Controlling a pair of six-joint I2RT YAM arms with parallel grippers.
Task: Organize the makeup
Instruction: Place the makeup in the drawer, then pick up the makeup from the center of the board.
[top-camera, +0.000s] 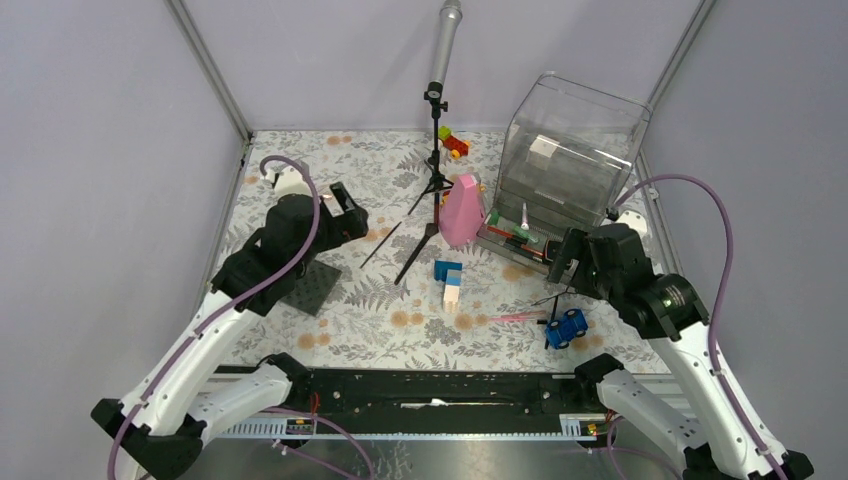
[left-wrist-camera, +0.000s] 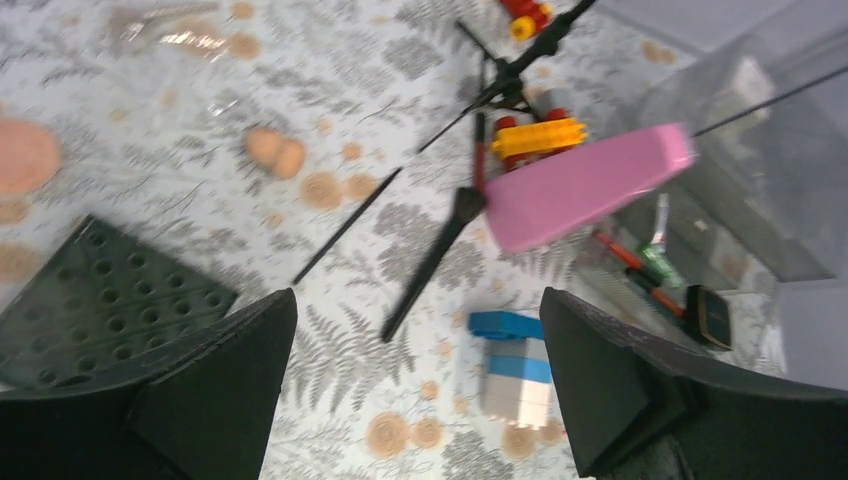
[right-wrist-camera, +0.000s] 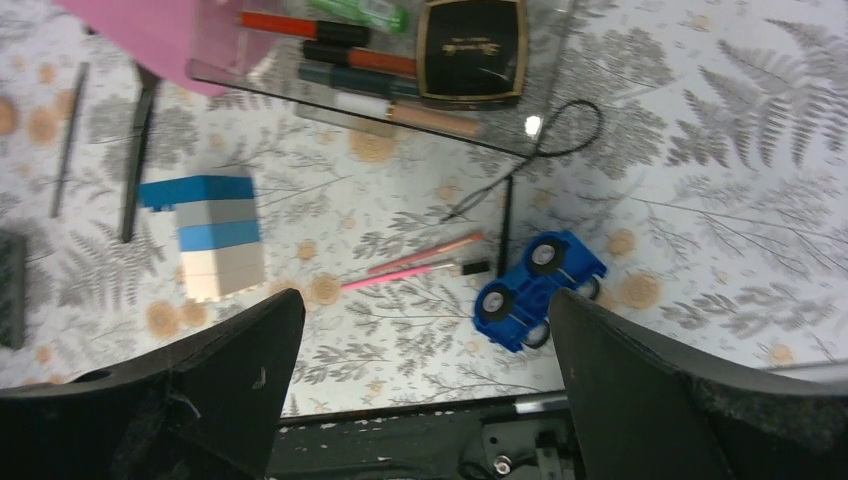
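Beside the blue toy car (right-wrist-camera: 540, 290), low on the surface (right-wrist-camera: 700, 150): two pink pencils (right-wrist-camera: 420, 262), well apart from the clear tray (right-wrist-camera: 545, 90) holding the compact (right-wrist-camera: 470, 48).

Right end effector (right-wrist-camera: 425, 320) poised above them, spread wide, holding nothing. Left end effector (left-wrist-camera: 415, 330) equally wide and empty, over the black brush (left-wrist-camera: 430, 262).

Probably best: turn the wrist so the fingers cross the pencils, descend straight, stay clear of the car, pinch mid-length.

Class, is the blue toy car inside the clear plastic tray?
No, the blue toy car sits on the fern-patterned tabletop, outside the clear plastic tray.
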